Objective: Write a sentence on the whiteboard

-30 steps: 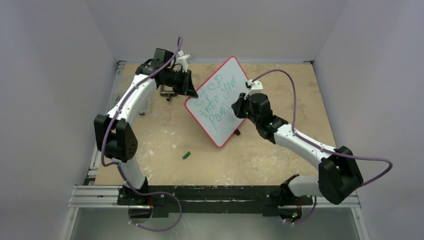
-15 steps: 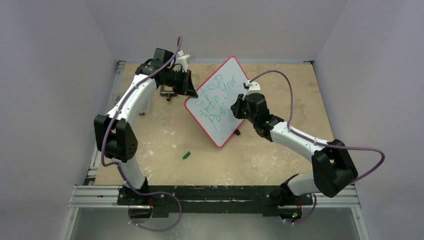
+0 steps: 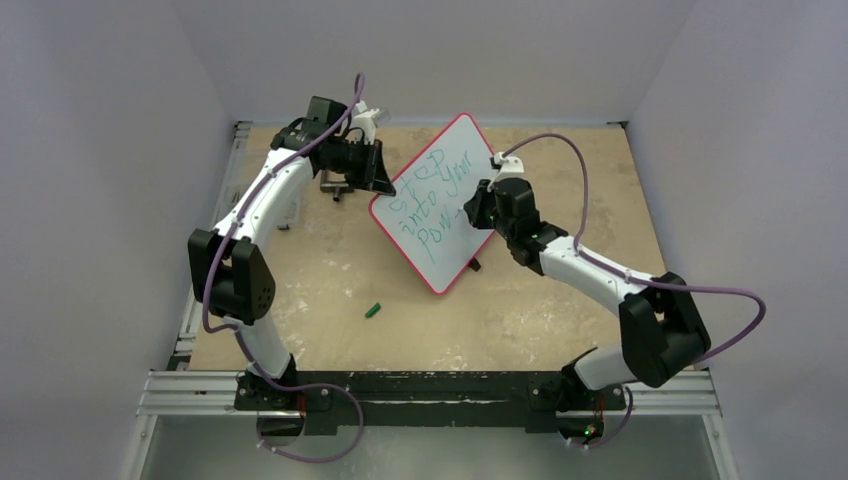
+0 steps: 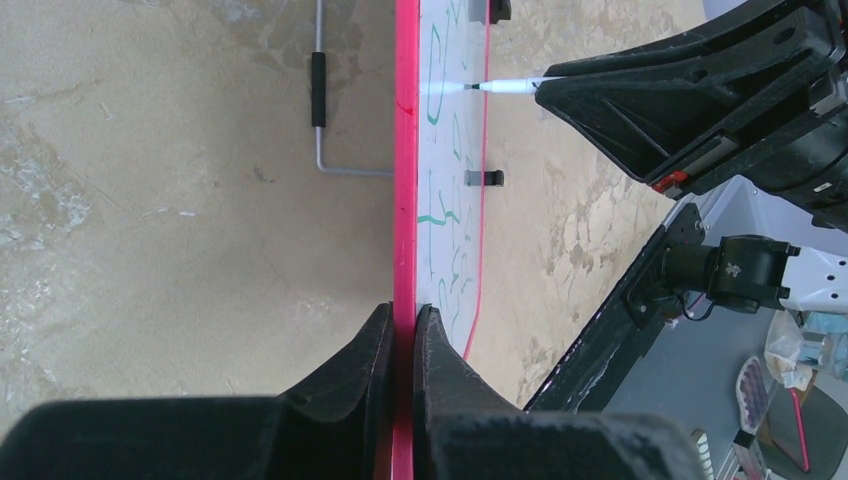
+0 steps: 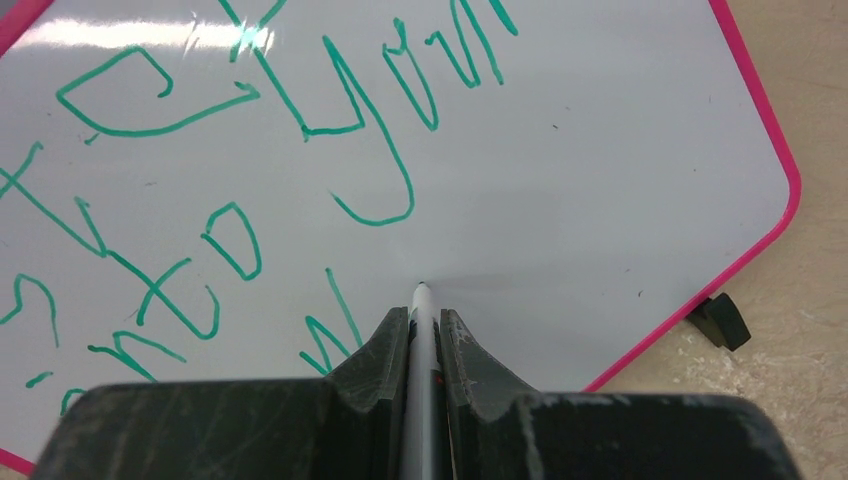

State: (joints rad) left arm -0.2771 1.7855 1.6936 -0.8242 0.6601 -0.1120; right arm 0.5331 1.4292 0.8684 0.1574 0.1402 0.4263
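Note:
The whiteboard [image 3: 440,205], white with a thin red rim, stands tilted on the table. My left gripper [image 4: 404,320] is shut on its red rim [image 4: 405,180] at the upper left edge [image 3: 385,185]. Green handwriting [image 3: 425,200] covers the board in three lines; in the right wrist view it reads "into" and "your", with "pow" below [image 5: 330,330]. My right gripper [image 5: 424,325] is shut on a white marker [image 5: 421,330]. Its tip is at the board just right of the "w", and whether it touches I cannot tell. The marker also shows in the left wrist view [image 4: 505,87].
A green marker cap [image 3: 373,310] lies on the table in front of the board. A black-handled metal stand [image 4: 320,110] sits behind the board. The board's black foot [image 5: 722,320] rests at its lower right corner. The black rail [image 3: 430,385] runs along the table's near edge.
My right gripper with the marker has moved slightly lower, near the end of the third line. The left arm and board have not moved.

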